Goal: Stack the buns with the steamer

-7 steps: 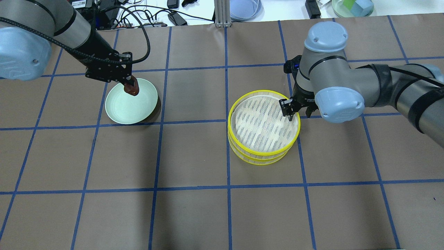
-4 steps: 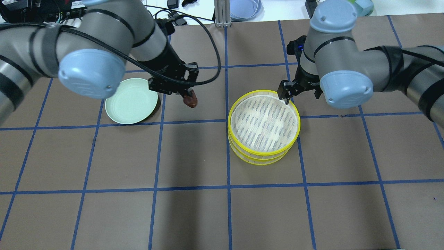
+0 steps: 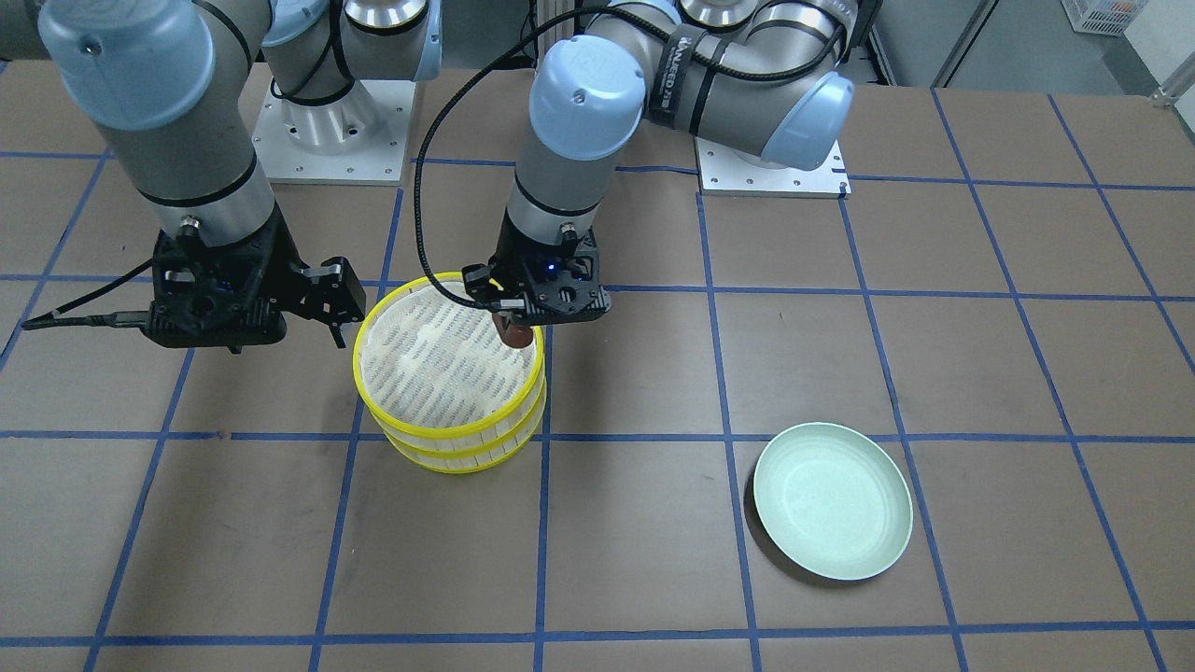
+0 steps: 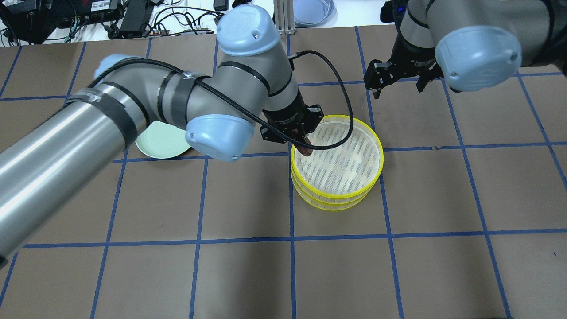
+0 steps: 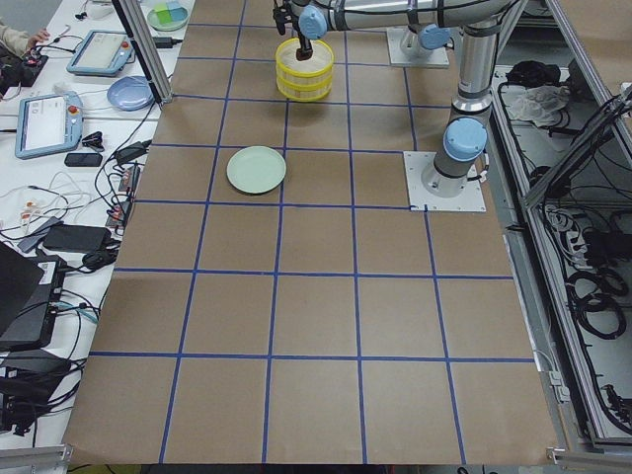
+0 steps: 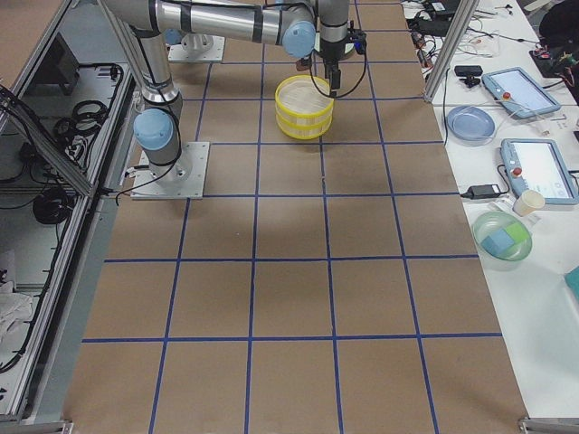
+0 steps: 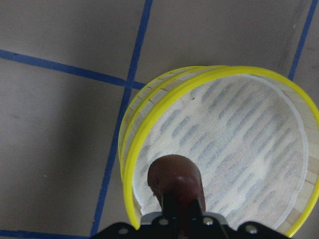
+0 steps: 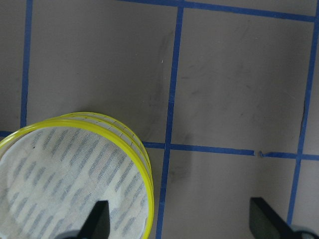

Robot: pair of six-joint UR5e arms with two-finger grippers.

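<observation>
The steamer (image 4: 336,196) is a stack of yellow-rimmed tiers, its top tier lined with white cloth and holding nothing. It also shows in the front view (image 3: 448,431) and the left wrist view (image 7: 130,149). My left gripper (image 4: 304,144) is shut on the dark reddish-brown bun (image 3: 515,332), which it holds just above the top tier, inside the rim on the plate's side. The bun fills the lower middle of the left wrist view (image 7: 174,178). My right gripper (image 4: 398,88) is open and empty, beyond the steamer's far right side; its fingers (image 8: 97,221) stand wide apart. The pale cream bun is out of view.
The pale green plate (image 4: 159,142) lies empty to the left of the steamer, partly under my left arm; it also shows in the front view (image 3: 831,499). Cables, a metal post (image 4: 281,17) and a blue dish (image 4: 312,11) lie past the table's far edge.
My left arm has carried the brown bun from the green plate rightward to over the steamer's rim. My right gripper has drawn back from the steamer toward the far side.
</observation>
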